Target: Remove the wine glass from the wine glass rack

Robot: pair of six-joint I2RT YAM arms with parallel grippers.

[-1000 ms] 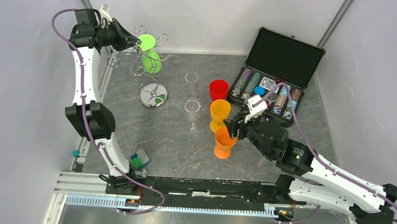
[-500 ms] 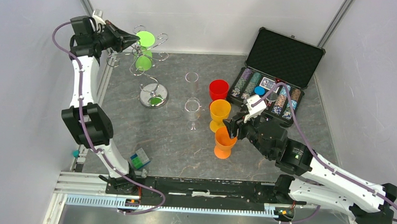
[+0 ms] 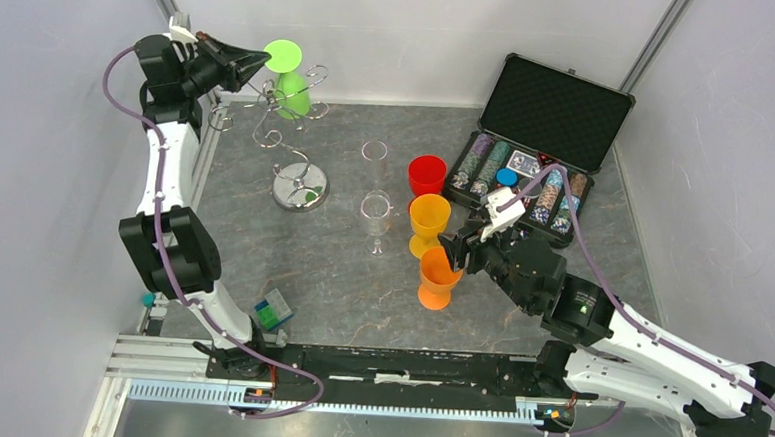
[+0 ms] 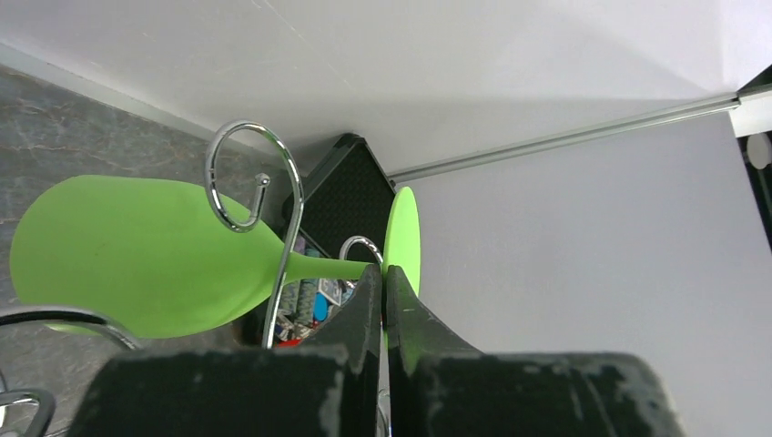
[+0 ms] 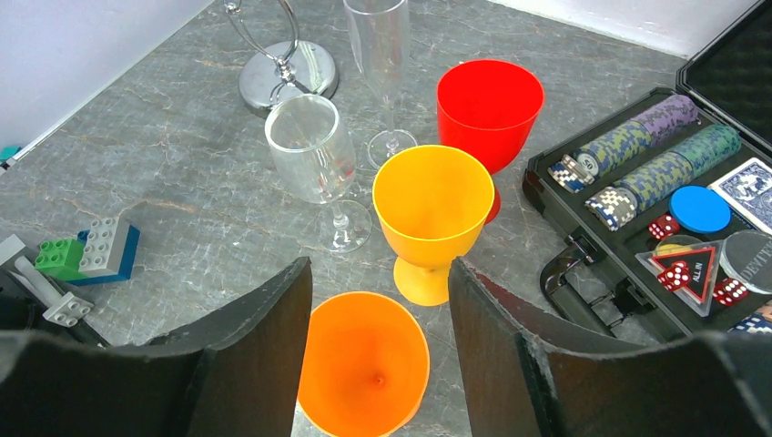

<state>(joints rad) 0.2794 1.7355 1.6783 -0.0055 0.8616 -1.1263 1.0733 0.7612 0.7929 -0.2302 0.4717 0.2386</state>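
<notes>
The green wine glass [image 3: 292, 95] lies tilted among the upper curls of the silver wine glass rack [image 3: 280, 136], with its round foot pointing up and back. My left gripper [image 3: 255, 63] is shut on the edge of that foot. In the left wrist view my left gripper [image 4: 386, 276] pinches the foot disc. There the green bowl [image 4: 137, 255] lies to the left behind a rack curl [image 4: 289, 182]. My right gripper [image 3: 454, 250] is open and empty, hovering over an orange cup [image 5: 364, 364].
Two clear glasses [image 3: 375, 210], a red cup [image 3: 427, 173], a yellow cup [image 3: 428, 221] and the orange cup [image 3: 437, 278] stand mid-table. An open poker chip case [image 3: 537, 146] lies back right. Toy bricks [image 3: 273, 311] sit front left. The rack's mirrored base [image 3: 299, 188] stands left of centre.
My left gripper has risen and drawn back with the green glass. The glass's bowl has come up higher among the rack's arms. The right arm has barely moved.
</notes>
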